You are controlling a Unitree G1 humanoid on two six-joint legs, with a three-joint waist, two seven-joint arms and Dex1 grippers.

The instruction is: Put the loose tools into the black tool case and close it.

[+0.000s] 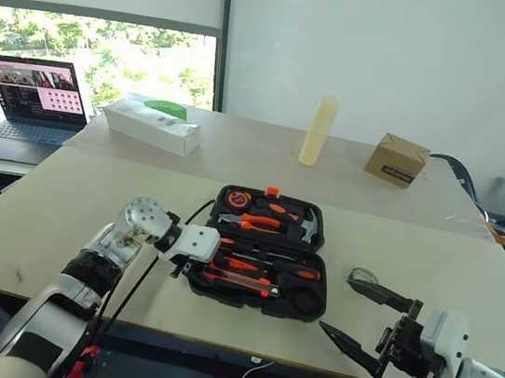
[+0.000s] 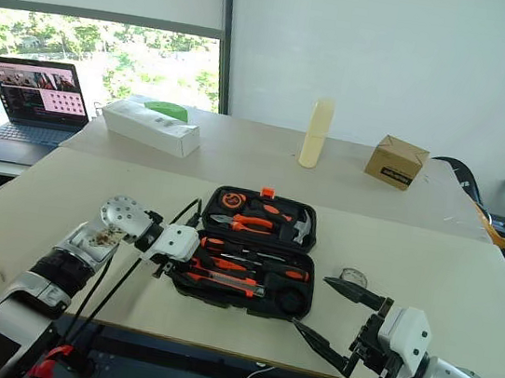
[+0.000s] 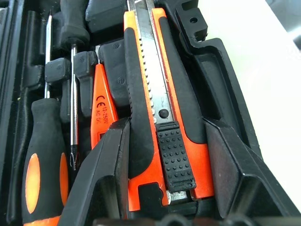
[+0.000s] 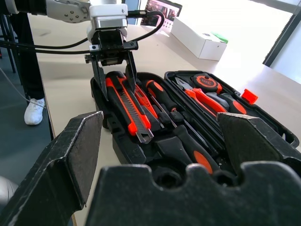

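Knife's in the case btw
Left gripper [image 4: 112, 60] fingers straddle the utility knife [image 3: 162, 117] in the black tool case [image 1: 261, 264]; can't tell if clamped. Right gripper [image 1: 367, 323] spread wide, near case, on beige table [image 1: 63, 195].

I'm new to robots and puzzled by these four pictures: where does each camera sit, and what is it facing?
Head views: look forward and down at the table, open case and both arms.
Left wrist view: along the left gripper, its fingers either side of the knife.
Right wrist view: along the open right gripper, toward the case and left gripper.
Shared: the case and knife.
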